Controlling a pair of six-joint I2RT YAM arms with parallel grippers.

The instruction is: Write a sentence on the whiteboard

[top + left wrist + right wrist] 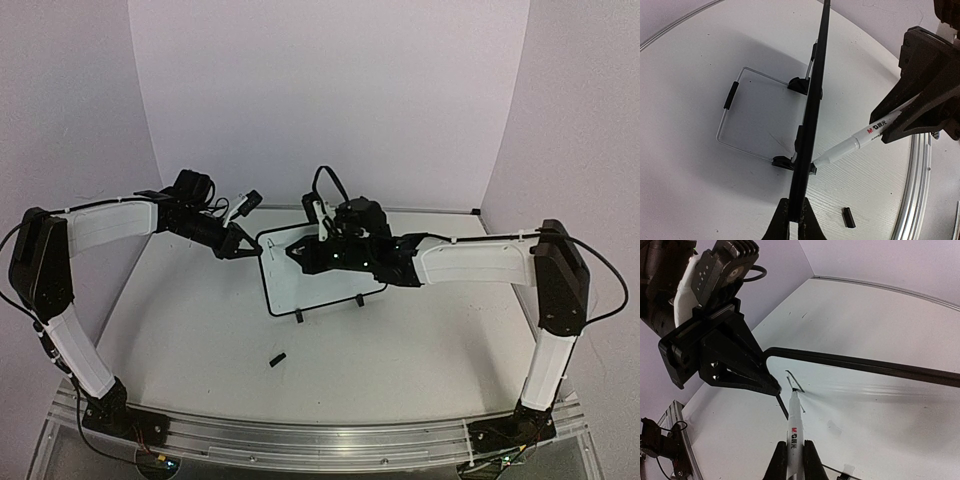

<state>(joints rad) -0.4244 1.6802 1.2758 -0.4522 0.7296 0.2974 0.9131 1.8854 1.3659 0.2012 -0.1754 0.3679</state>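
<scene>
From above, the whiteboard (315, 285) stood tilted on the table (190, 330), about midway between the two arms. The left gripper (248, 248) met its upper left corner. The right gripper (292, 250) hovered over the board's face just beside that corner. A small black cap (276, 359) lay on the table, nearer the bases than the board.

The left wrist camera saw the board edge-on, with the left claw pinched narrow on its black frame. A bent wire stand (735, 107) propped it from behind. A white marker (855, 142), clamped in the right claw, touched the board's face with its tip.

In the right wrist view, the right fingers were closed tight around the marker's barrel. Its tip rested on the white surface near the held corner, among a few short black strokes (794, 381), the only writing visible.
</scene>
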